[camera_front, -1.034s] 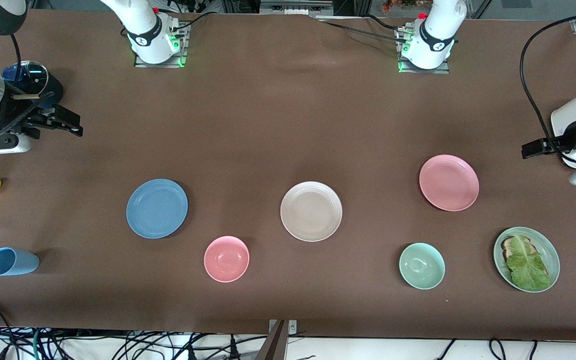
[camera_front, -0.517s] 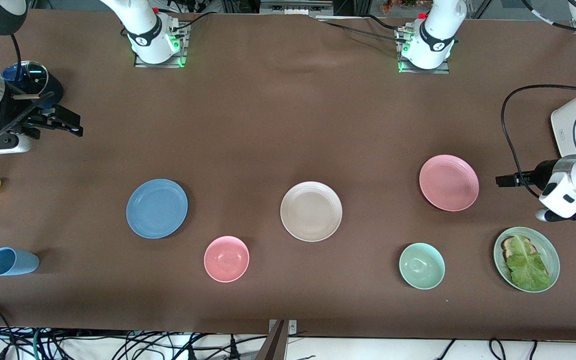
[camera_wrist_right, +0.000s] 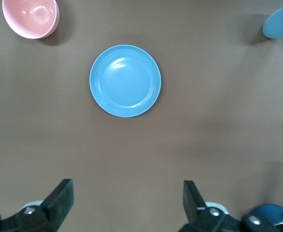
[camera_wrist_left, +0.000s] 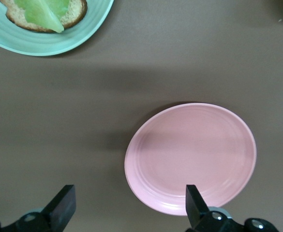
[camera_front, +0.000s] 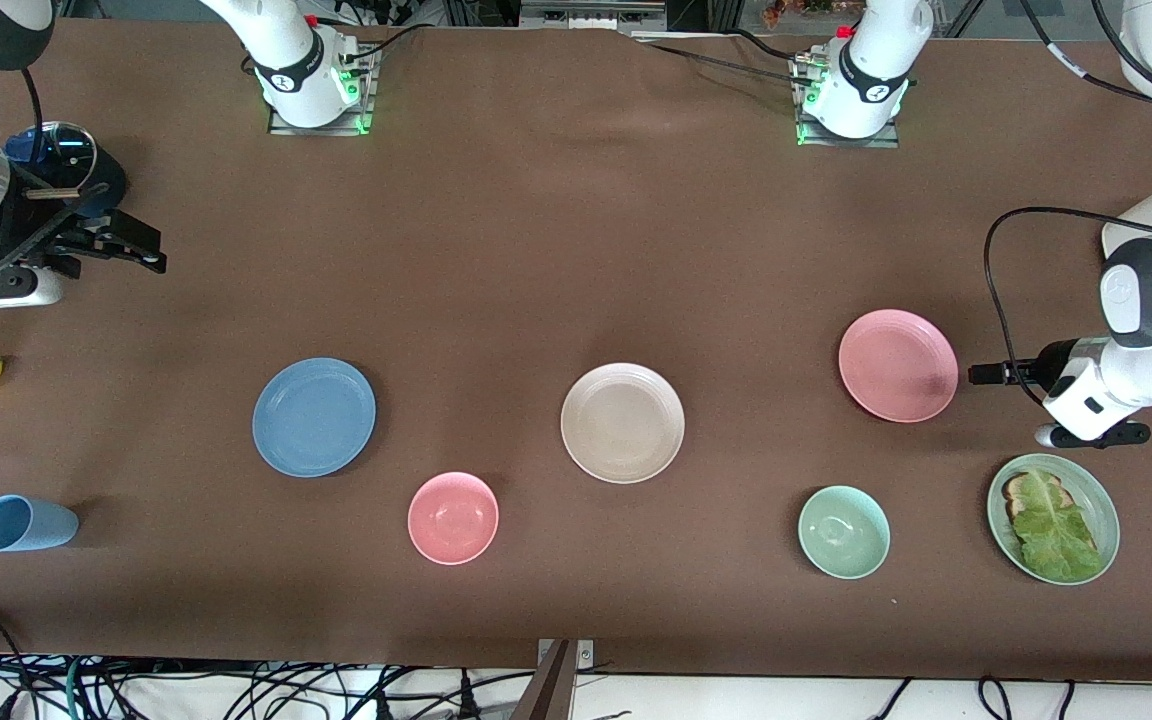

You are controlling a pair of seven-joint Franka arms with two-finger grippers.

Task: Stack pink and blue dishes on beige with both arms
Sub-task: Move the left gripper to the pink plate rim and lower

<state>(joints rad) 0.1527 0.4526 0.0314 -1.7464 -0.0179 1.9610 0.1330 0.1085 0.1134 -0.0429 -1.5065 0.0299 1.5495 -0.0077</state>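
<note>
On the table: one pink plate (camera_front: 898, 365), one blue plate (camera_front: 314, 416), one beige plate (camera_front: 622, 422). Left gripper (camera_wrist_left: 126, 210) and right gripper (camera_wrist_right: 126, 198) both spread wide, empty, fingertips in view.

Even, diffuse overhead light fills all three views, without glare. The flat round pink plate (camera_wrist_left: 190, 157) and the flat round blue plate (camera_wrist_right: 125, 80) cast soft, short shadows on the matte brown tablecloth (camera_front: 536, 250). Focus is sharp throughout; a broad dim band crosses the left wrist view's upper half.
</note>
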